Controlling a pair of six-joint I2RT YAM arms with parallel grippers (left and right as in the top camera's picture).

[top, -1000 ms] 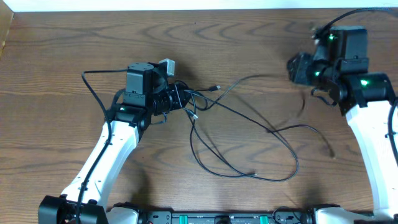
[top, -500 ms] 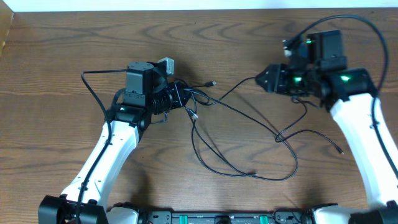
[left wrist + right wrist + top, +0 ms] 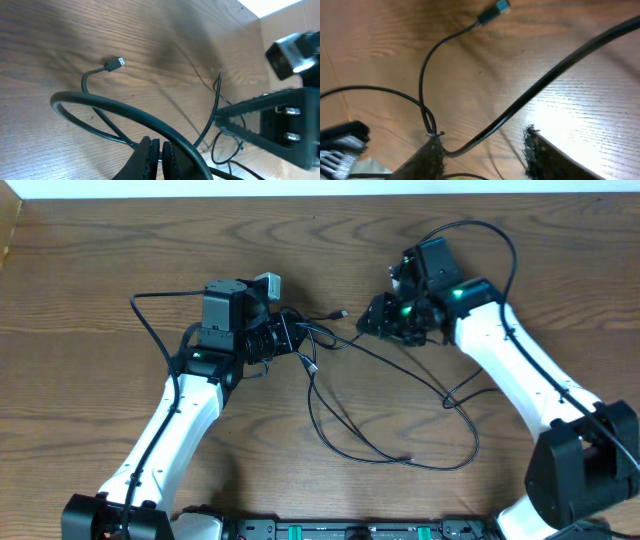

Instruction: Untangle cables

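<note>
There's the left gripper pinched shut on the cables at the tangle; right gripper jaws apart, one black strand running between; loose loops sprawl across the wooden table.

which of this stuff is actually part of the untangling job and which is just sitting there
Job: cables, left gripper shut on them, right gripper open astride one strand.
Just there: wooden table, the arms' own thick black wires.
</note>
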